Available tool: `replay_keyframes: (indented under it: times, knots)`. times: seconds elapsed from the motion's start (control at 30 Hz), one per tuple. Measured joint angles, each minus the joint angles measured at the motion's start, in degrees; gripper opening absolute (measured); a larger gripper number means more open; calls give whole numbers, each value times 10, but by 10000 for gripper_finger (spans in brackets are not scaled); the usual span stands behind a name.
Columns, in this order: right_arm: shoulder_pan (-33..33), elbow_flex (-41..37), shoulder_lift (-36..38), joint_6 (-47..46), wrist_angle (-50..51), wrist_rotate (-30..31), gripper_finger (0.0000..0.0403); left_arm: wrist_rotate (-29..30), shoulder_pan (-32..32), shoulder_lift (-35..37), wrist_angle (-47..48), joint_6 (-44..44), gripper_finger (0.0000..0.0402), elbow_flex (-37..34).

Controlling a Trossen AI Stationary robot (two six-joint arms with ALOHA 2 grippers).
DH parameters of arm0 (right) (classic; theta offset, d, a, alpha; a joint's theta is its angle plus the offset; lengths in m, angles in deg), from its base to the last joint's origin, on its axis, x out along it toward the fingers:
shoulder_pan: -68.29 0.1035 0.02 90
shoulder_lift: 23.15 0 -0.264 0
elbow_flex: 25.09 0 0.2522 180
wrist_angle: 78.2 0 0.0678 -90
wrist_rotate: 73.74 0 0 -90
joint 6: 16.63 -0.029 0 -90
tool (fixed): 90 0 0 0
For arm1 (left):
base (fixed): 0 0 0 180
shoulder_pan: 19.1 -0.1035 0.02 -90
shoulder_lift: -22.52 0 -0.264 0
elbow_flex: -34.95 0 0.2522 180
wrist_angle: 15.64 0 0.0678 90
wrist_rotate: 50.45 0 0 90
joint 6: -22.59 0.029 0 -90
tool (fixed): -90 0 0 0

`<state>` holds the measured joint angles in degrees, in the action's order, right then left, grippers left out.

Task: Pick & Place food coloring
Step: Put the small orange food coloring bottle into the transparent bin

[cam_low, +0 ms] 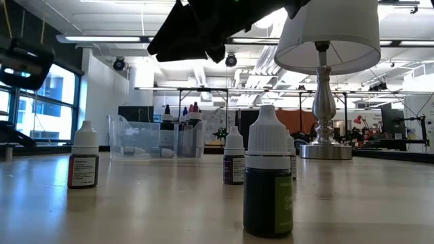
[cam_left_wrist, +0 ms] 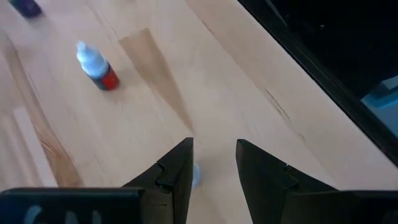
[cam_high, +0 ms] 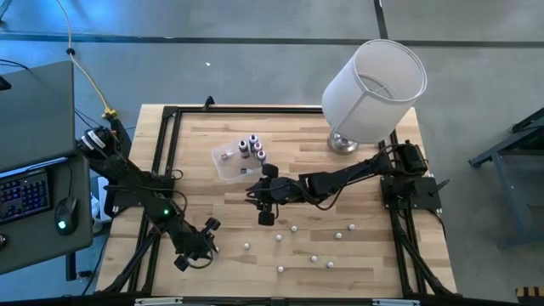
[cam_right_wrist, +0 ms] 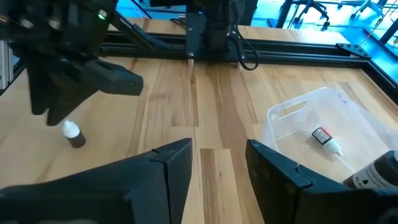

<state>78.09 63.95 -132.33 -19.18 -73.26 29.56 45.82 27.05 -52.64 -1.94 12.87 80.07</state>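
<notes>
Several tiny white-capped food coloring bottles [cam_high: 294,228] stand scattered on the wooden table's near half. Up close in the low view are a red one [cam_low: 83,163], a purple one [cam_low: 234,159] and a dark green one [cam_low: 269,179]. More bottles with coloured tops [cam_high: 251,149] stand in the clear tub [cam_high: 228,163], and two lie on its floor [cam_right_wrist: 323,137]. My left gripper [cam_high: 206,229] is open near the table's near left, its fingers astride a small bottle's white cap [cam_left_wrist: 196,175]. My right gripper [cam_right_wrist: 219,155] hangs open above the table centre [cam_high: 265,212], beside the tub. My left gripper comes down from above over a small dark bottle [cam_right_wrist: 73,134] standing on the table, with the white cap close beside one finger [cam_left_wrist: 180,171]. I cannot tell whether the finger touches it.
A lamp with a big white shade [cam_high: 374,89] stands at the table's far right on a metal base [cam_high: 343,143]. A black frame [cam_high: 170,115] borders the table. A desk with keyboard and mouse [cam_high: 34,191] sits off the left edge. Bare wood lies between the grippers.
</notes>
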Motion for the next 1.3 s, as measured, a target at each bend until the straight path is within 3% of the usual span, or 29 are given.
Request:
replay_keyframes:
  times: [0.2,0.77,1.1,1.3]
  knots:
    - [0,0,0,0,0,0,144,30,0,1,6,50,121,16]
    - [0,0,0,0,0,0,144,34,-17,-81,37,21,121,16]
    - [0,0,0,0,0,7,144,35,-16,-81,29,22,62,16]
    - [-1,0,0,0,0,13,144,77,-17,-80,3,24,70,16]
